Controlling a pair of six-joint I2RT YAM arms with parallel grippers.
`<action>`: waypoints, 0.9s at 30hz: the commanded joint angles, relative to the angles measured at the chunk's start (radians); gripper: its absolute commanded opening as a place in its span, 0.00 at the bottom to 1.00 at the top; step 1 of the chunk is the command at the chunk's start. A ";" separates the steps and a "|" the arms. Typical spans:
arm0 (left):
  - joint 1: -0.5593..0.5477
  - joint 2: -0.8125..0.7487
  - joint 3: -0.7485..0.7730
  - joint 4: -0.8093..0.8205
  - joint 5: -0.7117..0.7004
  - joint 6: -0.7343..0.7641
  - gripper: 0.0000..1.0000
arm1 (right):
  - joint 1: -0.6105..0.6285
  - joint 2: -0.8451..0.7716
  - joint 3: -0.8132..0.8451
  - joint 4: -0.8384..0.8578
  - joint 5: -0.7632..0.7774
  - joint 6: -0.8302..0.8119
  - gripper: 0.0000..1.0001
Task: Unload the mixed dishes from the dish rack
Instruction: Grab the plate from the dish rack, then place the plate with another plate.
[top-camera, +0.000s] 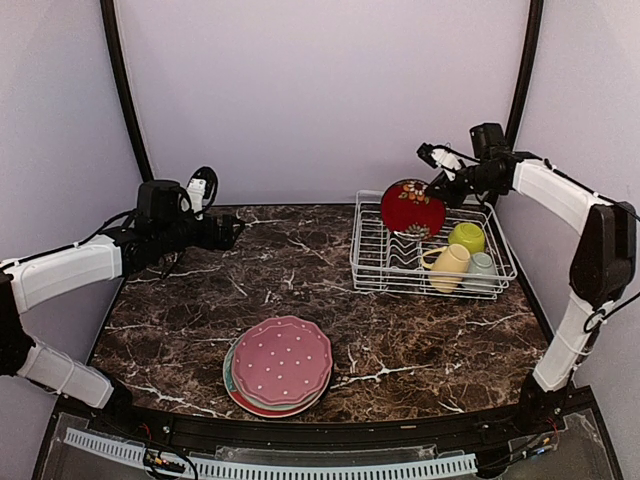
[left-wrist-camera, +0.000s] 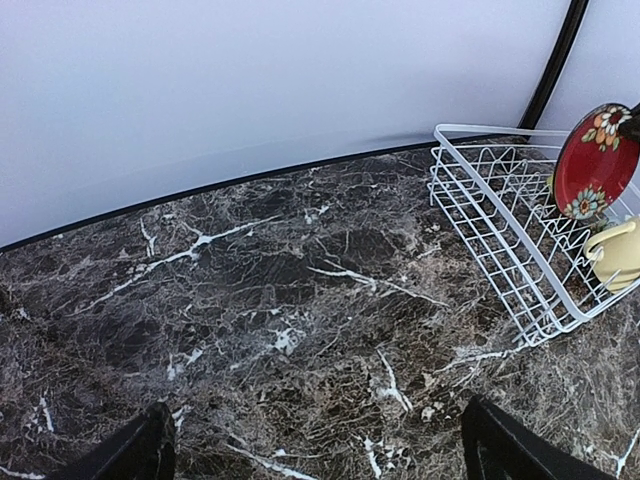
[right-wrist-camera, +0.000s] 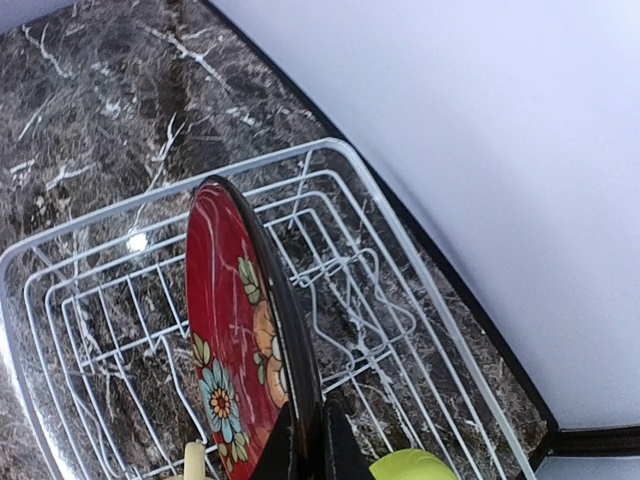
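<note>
Seemingly in right gripper (right-wrist-camera: 310, 432): red plate (right-wrist-camera: 222, 330)

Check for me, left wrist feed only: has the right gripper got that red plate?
Observer: Yes, the right gripper is shut on the rim of the red plate.
Operator: What is in the rack besides the yellow mug?
Observer: A lime-green bowl and a pale blue cup, right beside it.
Operator: Anything unloaded?
Observer: A plate stack on the near side of the table, pink dotted plate on top.
</note>
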 joint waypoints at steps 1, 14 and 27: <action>0.006 -0.035 -0.024 0.004 -0.016 -0.029 0.99 | -0.005 -0.077 -0.018 0.117 -0.004 0.124 0.00; 0.007 -0.084 0.007 -0.056 -0.021 -0.058 0.99 | -0.005 -0.179 -0.122 0.251 0.120 0.404 0.00; 0.007 -0.172 -0.016 -0.038 -0.003 -0.080 0.99 | -0.006 -0.206 -0.115 0.273 0.074 0.568 0.00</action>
